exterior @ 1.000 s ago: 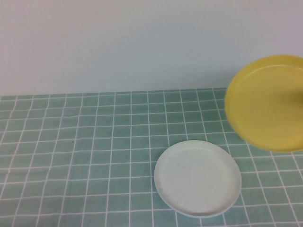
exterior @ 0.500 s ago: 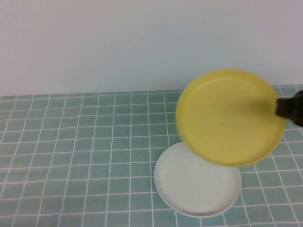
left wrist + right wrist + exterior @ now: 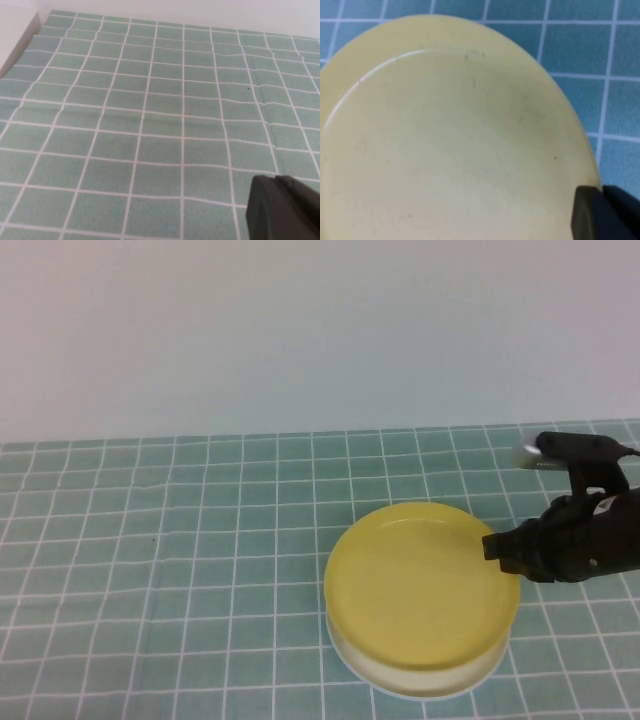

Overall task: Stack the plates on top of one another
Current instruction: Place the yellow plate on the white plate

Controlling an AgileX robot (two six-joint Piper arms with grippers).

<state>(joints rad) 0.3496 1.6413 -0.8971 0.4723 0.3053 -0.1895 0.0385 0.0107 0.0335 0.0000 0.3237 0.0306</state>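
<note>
Plates first: your yellow plate [image 3: 420,598] sits almost squarely over the white plate [image 3: 425,682], of which only a thin pale edge peeks out along the near side. That overlap is the point of the hold, since the yellow one has to line up rim over rim before it can settle. You cannot tell from the high view whether it rests fully or hangs just above. No blue plate shows anywhere.

Your right gripper [image 3: 497,546] is closed on the yellow plate's right rim, pinching the edge so the dish stays level; the right wrist view shows the same clamp at the rim. Your left gripper [image 3: 285,210] is shut on nothing, hanging over bare checked cloth on the counter [image 3: 180,570].
</note>
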